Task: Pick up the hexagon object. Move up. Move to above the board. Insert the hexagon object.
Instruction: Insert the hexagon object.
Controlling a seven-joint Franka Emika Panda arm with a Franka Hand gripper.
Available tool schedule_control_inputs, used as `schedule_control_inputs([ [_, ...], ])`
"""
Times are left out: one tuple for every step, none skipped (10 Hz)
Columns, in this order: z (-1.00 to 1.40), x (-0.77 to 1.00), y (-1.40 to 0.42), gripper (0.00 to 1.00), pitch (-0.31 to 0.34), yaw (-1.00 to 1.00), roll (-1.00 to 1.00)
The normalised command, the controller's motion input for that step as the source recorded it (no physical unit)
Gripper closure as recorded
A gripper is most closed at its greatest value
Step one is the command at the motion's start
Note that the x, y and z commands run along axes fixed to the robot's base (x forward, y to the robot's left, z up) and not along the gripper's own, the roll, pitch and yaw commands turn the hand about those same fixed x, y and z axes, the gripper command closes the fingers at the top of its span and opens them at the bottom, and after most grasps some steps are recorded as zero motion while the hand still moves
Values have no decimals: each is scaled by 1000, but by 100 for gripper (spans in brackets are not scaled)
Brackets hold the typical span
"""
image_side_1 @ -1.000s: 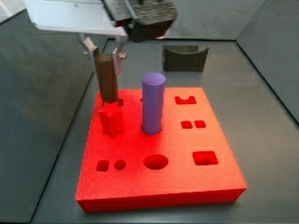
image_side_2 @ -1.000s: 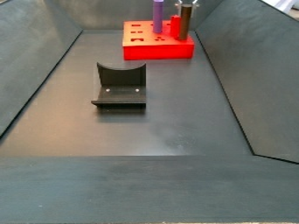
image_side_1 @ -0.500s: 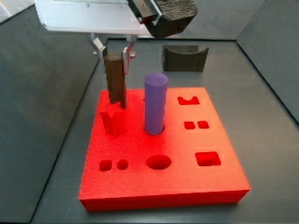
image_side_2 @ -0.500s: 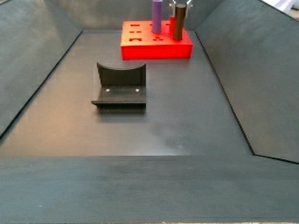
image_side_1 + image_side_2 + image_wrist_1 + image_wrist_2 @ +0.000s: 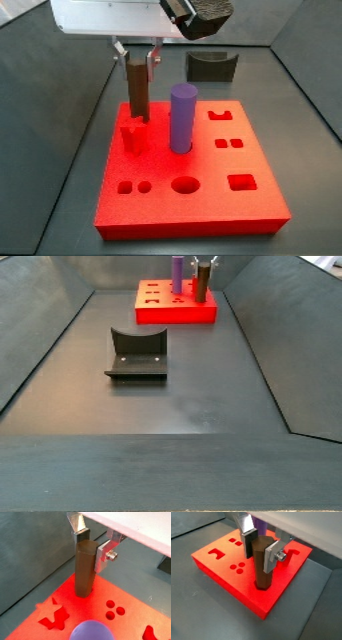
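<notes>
Grey, matte surface [image 5: 187, 396] with sloped grey walls carries the red board [image 5: 201, 205], directly below the end effector [image 5: 261, 546]. The end effector's silver fingers [image 5: 105, 554] are clamped on the top of the brown hexagon object [image 5: 85, 569], which stands upright with its foot in a board hole. Beside it rises a purple cylinder [image 5: 182, 118]; beyond sits a dark arch block [image 5: 211, 66].

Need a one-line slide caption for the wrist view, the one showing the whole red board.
Gripper holds the brown hexagon object upright, its lower end at a hole near the red board corner.
</notes>
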Motion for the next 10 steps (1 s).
schedule_control_inputs([
  [-206, 63, 166, 100, 6, -14, 11],
  [-180, 6, 191, 100, 4, -34, 9],
  [-134, 0, 183, 100, 17, -29, 24],
  [-211, -160, 14, 100, 27, -66, 81],
  [-440, -297, -297, 100, -66, -180, 130],
  [-583, -460, -423, 100, -237, -214, 191],
  [-569, -471, -414, 100, -259, -191, 229],
  [-543, -526, -346, 100, -243, -169, 261],
  [-360, -391, -223, 100, -221, -77, 317],
  [0, 0, 0, 100, 0, 0, 0],
])
